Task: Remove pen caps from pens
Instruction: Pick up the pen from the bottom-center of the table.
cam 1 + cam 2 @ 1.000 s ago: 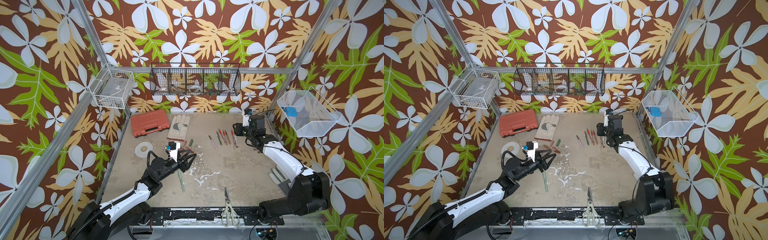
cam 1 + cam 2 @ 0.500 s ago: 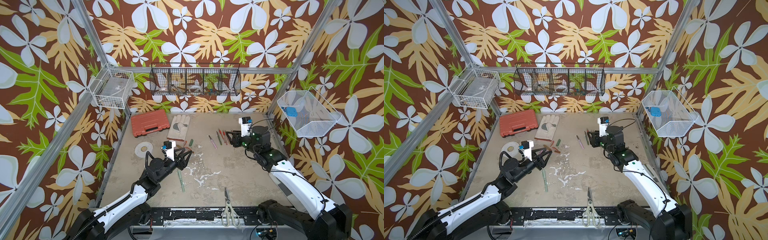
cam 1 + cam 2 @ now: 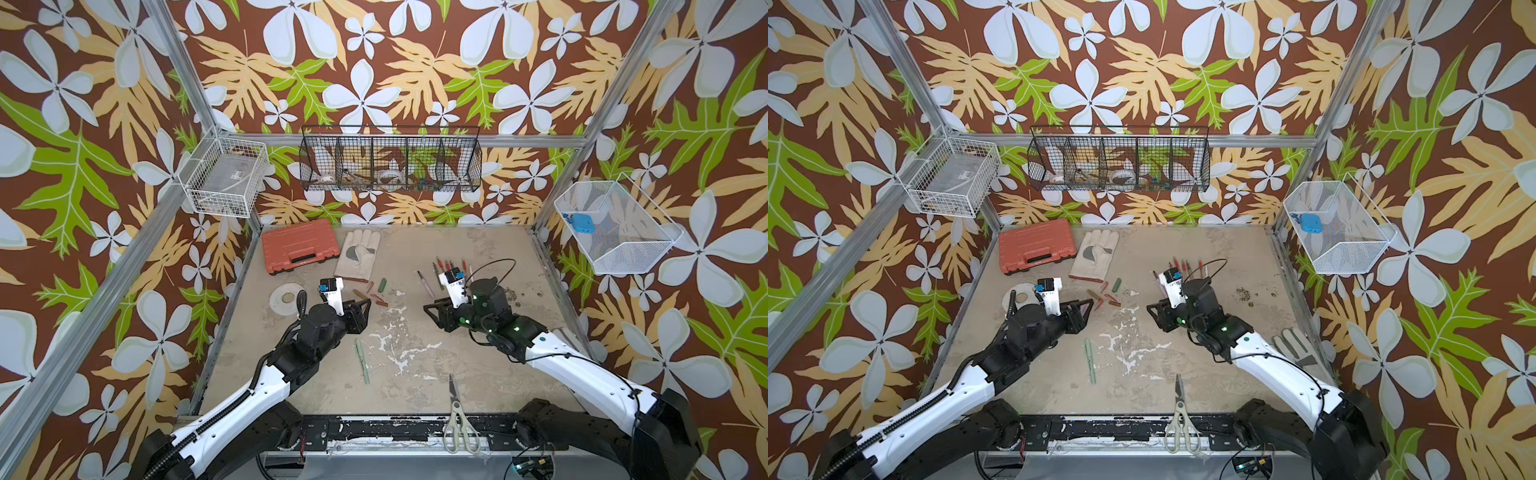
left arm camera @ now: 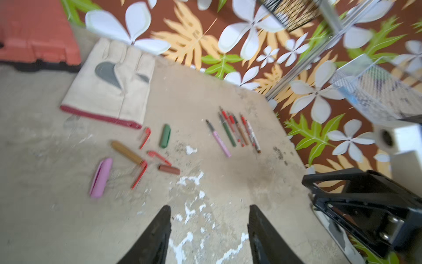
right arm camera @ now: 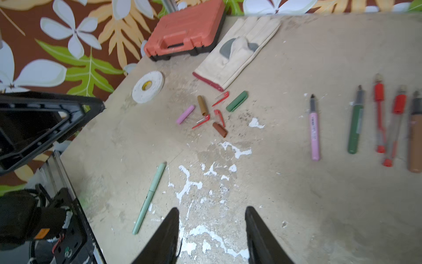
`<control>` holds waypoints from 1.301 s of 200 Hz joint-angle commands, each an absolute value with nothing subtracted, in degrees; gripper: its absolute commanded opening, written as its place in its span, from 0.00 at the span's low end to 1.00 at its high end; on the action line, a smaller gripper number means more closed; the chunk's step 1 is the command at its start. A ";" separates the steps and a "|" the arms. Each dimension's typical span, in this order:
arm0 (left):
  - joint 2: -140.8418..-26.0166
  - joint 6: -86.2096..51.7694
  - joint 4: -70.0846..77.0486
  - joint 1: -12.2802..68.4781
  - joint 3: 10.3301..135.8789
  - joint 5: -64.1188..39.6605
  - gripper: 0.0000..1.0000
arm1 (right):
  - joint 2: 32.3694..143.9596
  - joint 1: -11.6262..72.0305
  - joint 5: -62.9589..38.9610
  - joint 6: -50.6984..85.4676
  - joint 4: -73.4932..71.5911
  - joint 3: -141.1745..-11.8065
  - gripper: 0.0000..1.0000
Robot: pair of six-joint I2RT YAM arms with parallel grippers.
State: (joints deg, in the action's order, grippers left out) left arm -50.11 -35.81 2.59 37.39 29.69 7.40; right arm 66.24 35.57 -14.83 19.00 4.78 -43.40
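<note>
Left hand [image 4: 209, 208] and right hand [image 5: 212, 209] both hang open, empty. A pale green pen [image 5: 149, 197] lies on the worktop [image 5: 319, 205] near the left hand.

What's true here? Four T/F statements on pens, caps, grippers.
1. The pale green pen lies apart from the other pens. True.
2. The pink cap sits on the pink pen. False: it lies loose near the glove; the pen's tip is bare.
3. Both the left gripper and the right gripper are open and empty. True.
4. The scissors lie beside the orange case. False: they lie at the front edge, far from it.
</note>
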 commanded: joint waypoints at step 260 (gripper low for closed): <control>-62.00 -72.03 -28.73 67.76 26.19 27.30 0.48 | 61.48 41.10 -5.75 13.53 4.01 -39.04 0.48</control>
State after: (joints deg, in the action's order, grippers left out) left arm -62.76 -70.76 -25.78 67.68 26.00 25.69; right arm 61.34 41.12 -7.03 14.33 4.69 -39.13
